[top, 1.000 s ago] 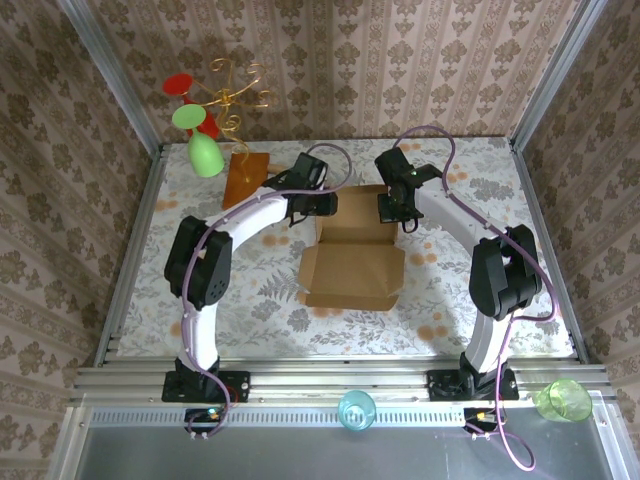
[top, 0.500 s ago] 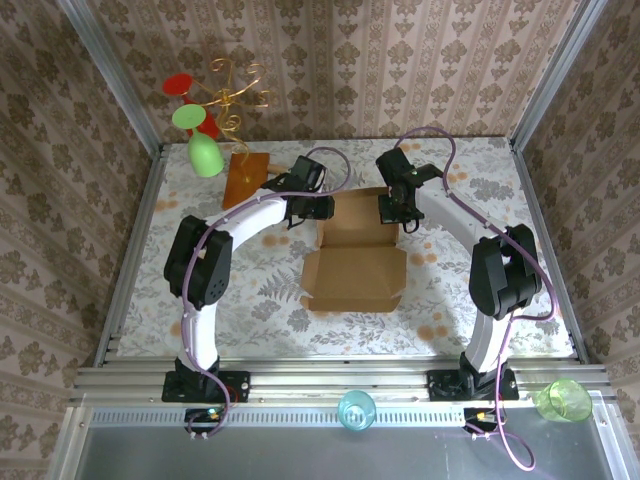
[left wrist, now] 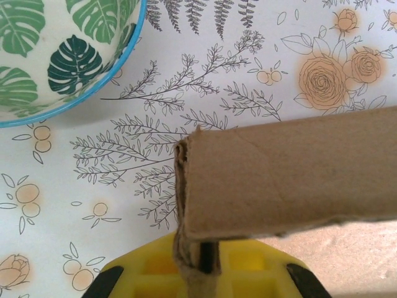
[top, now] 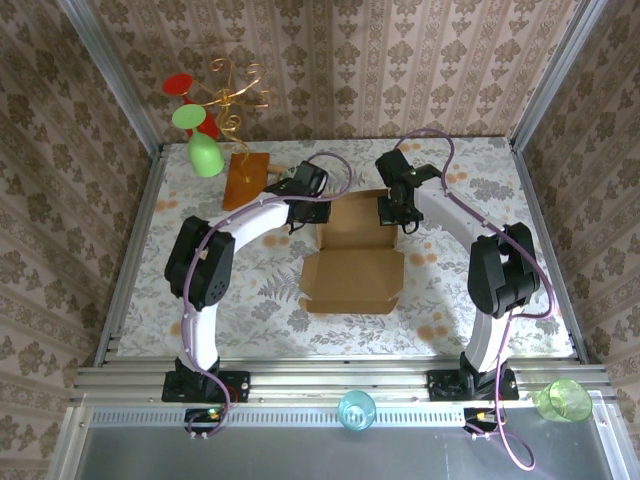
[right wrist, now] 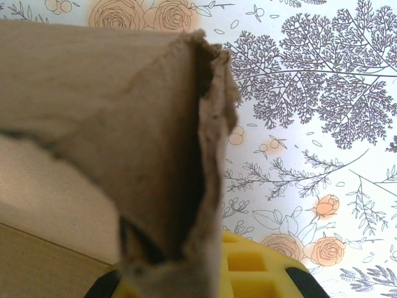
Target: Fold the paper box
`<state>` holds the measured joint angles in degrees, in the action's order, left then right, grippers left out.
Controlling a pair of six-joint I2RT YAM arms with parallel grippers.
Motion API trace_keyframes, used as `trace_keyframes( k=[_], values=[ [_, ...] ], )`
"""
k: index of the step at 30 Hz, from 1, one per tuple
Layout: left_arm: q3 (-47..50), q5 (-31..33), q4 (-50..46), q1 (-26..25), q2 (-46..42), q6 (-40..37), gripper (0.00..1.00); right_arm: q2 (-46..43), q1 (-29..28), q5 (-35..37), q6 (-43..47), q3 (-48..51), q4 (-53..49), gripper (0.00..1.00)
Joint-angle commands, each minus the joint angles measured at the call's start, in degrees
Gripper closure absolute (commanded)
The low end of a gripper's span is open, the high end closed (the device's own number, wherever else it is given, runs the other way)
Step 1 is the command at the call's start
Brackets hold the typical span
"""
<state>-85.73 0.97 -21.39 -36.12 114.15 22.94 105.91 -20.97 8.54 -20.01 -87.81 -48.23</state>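
The paper box, plain light-brown cardboard, lies open in the middle of the table, its far panel standing up between the two grippers. My left gripper is shut on the far left corner of the box. In the left wrist view the folded cardboard edge runs down between the yellow jaws of the left gripper. My right gripper is shut on the far right corner. The right wrist view shows the creased cardboard wall pinched in the right gripper.
A leaf-printed bowl with a blue rim sits just beyond the left gripper. An orange-brown wooden board and a gold stand with a green cup are at the far left. Two cups rest on the front rail.
My left gripper has closed onto the box's far left corner. The right gripper has kept its hold, and the box's far panel stands about as before.
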Motion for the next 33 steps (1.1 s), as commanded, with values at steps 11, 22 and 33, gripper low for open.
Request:
trace_keyframes(
  k=[11, 22, 33],
  values=[
    [3.69, -0.37, 1.23, -1.01, -6.36, 2.25, 0.57, -0.7, 1.17, -2.34, -1.44, 0.46, 1.07, 1.0],
    [10.22, -8.43, 4.27, 0.44, -10.17, 5.71, 0.51, -0.71, 1.9, -3.27, -1.08, 1.02, 1.01, 1.0],
    [10.31, -7.39, 4.01, 0.46, -10.96, 6.93, 0.52, -1.12, 2.2, -0.84, -1.41, 2.48, 0.24, 1.0]
  ],
)
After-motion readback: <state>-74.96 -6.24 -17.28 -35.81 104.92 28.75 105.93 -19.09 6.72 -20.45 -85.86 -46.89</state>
